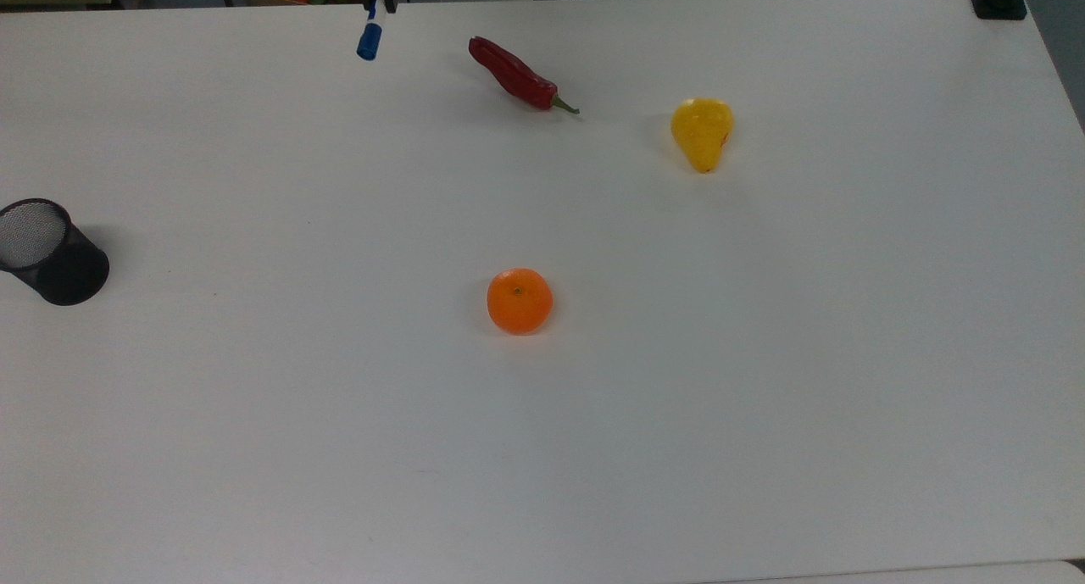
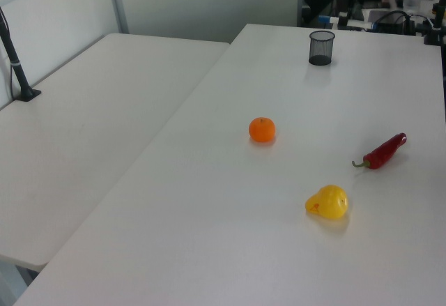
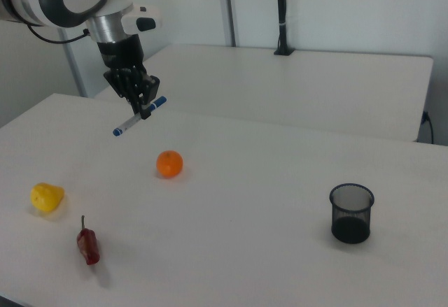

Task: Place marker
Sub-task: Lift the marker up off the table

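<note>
The slim white-barrelled marker [image 3: 140, 116] with a blue cap and a blue end tip is pinched near its middle by the black two-finger gripper [image 3: 145, 112], whose jaws are closed on the barrel. In the right view the marker hangs in the air above the white matte surface [image 3: 252, 195], tilted with 1 blue end lower toward the right view's left. In the top view its blue cap [image 1: 368, 41] shows near the upper edge, to the top view's left of the chilli. The arm above the gripper is smooth white plastic with a black wrist section.

On the surface lie 4 other things, 1 of each kind, all well apart:
- 1 round orange fruit [image 1: 519, 300] with a dimpled skin and a small stem mark, near the middle.
- 1 glossy, long, tapering red chilli [image 1: 515, 75] with a thin green stem.
- 1 smooth yellow pear-shaped fruit [image 1: 701, 131] lying on its side.
- 1 black wire-mesh cylindrical cup [image 1: 49, 251], standing upright and open at the top, at the top view's left edge.

A second white surface [image 2: 83, 125] adjoins the first in the left view, carrying 1 black post [image 2: 15, 58] on a small base.
</note>
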Controlling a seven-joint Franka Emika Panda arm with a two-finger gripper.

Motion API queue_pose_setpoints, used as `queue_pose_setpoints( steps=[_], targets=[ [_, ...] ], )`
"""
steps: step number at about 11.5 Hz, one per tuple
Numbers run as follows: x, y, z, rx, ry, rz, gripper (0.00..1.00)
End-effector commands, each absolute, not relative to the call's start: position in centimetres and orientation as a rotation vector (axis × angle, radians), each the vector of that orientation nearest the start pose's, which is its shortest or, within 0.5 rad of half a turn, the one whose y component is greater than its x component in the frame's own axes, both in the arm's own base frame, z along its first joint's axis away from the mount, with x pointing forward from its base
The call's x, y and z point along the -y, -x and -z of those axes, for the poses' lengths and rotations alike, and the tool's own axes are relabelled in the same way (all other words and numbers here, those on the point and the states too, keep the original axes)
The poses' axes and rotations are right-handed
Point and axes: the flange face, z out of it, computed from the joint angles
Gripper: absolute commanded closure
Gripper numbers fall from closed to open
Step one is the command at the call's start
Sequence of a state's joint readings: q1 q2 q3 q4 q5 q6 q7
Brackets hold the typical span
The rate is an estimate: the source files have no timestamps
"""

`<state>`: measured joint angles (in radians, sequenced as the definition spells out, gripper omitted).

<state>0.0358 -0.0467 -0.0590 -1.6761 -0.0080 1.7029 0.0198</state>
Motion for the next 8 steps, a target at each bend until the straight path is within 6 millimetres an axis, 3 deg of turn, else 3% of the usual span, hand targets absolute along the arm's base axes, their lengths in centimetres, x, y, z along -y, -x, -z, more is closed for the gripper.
queue_pose_setpoints(
  steps=[1,2,5,8],
  targets=[
    [5.9,-54.1,-61.8,-0.121,3.128,0.147,1.0],
    [7.6,-54.2,-61.8,-0.162,3.128,0.186,1.0],
    [15.9,-54.6,-60.6,-0.388,3.122,0.361,1.0],
    [20.6,-55.4,-59.2,-0.507,3.118,0.478,1.0]
  ],
)
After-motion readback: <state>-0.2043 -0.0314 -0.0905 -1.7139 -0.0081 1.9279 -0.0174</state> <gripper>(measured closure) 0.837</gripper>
